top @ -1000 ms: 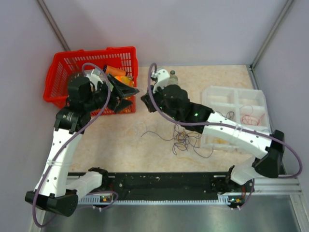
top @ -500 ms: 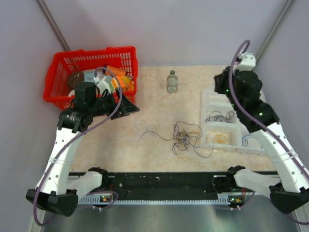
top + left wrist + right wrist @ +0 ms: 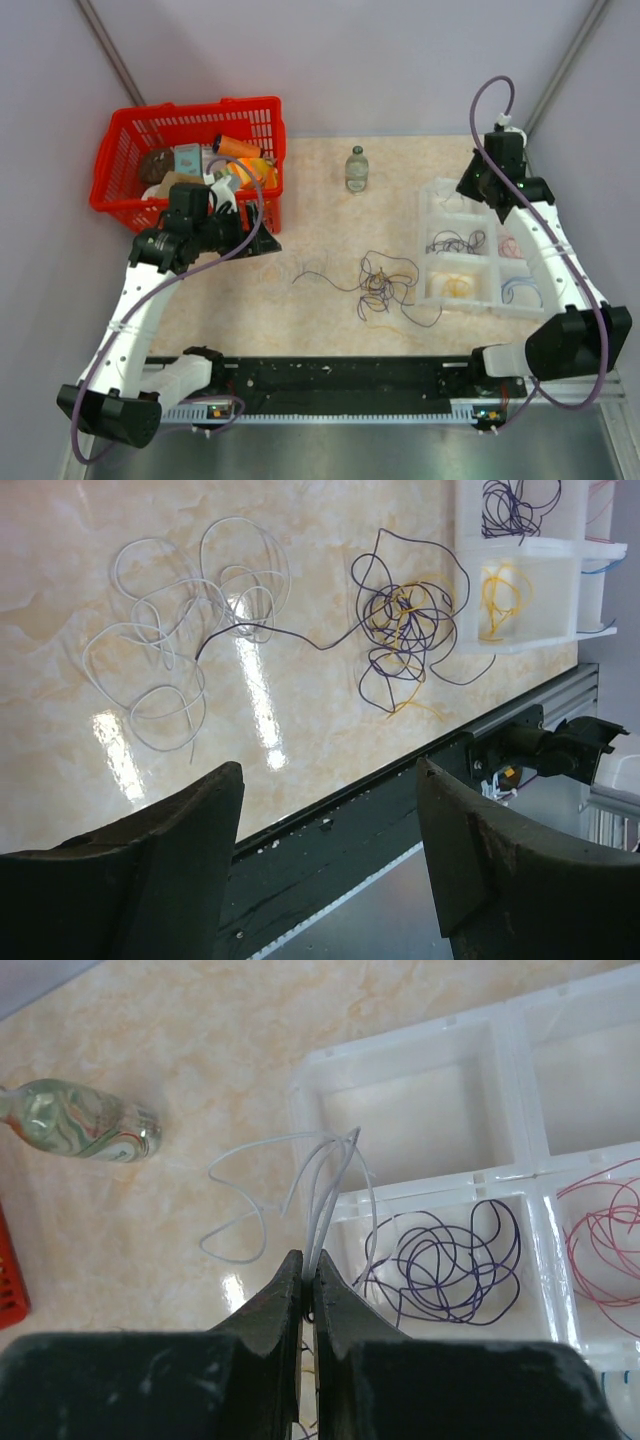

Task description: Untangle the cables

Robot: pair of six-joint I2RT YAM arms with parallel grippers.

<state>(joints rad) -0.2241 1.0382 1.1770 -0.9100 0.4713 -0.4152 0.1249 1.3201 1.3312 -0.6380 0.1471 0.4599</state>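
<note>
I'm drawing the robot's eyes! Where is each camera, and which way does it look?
Top external: above, behind the arms, looking down at the table; both arms show.
Left wrist: on the left arm, facing the tangle; the open left gripper shows.
Right wrist: facing down at the tray; the right gripper, shut on a white cable, shows.
All three share the tray.

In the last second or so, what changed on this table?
The right gripper swung from the table's middle rightward to the tray, shut on a white cable. The left gripper drew back from the basket. The tangle, bottle and basket stayed put.
</note>
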